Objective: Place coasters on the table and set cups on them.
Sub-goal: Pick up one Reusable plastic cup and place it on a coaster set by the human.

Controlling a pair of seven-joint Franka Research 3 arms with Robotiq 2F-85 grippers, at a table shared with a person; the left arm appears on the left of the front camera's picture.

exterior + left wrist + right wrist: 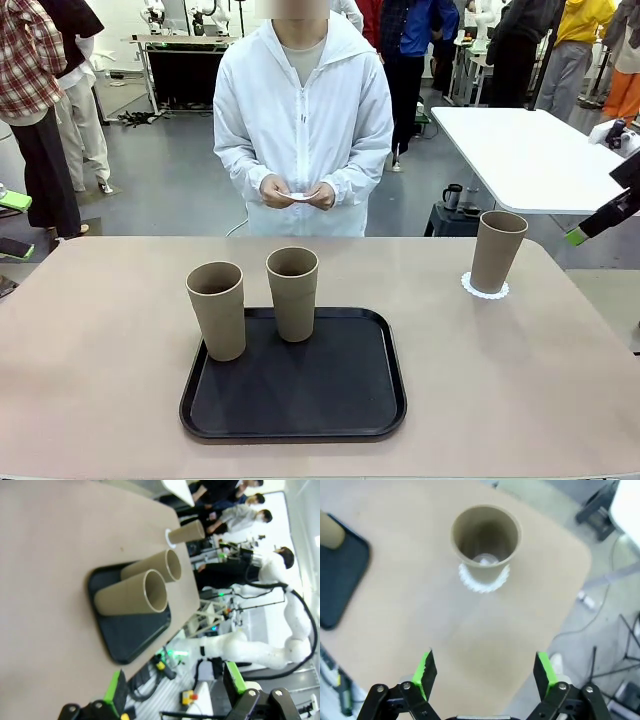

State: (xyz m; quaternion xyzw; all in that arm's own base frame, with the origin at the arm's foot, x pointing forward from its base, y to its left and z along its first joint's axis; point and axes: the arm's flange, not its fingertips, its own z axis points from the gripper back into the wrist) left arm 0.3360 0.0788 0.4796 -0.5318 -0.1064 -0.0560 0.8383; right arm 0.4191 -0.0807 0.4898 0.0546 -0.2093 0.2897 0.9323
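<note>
Two tan cups (217, 310) (292, 293) stand upright on the black tray (330, 400). A third cup (497, 250) stands on a white lacy coaster (485, 288) at the table's (100, 340) far right. The person's hands hold another coaster (300, 196) at the far edge. My right gripper (578, 236) hovers off the table's right side; in its wrist view it (485, 670) is open and empty, above and apart from that cup (486, 542) and coaster (484, 581). My left gripper (175, 687) is open and empty, off the table edge, well clear of the cups (132, 596) (152, 570).
The black tray (130, 630) lies at the table's near middle; its corner (340, 575) shows in the right wrist view. A white-topped table (530, 155) stands behind at the right, with a small dark mug (453, 196) below it. Other people stand farther back.
</note>
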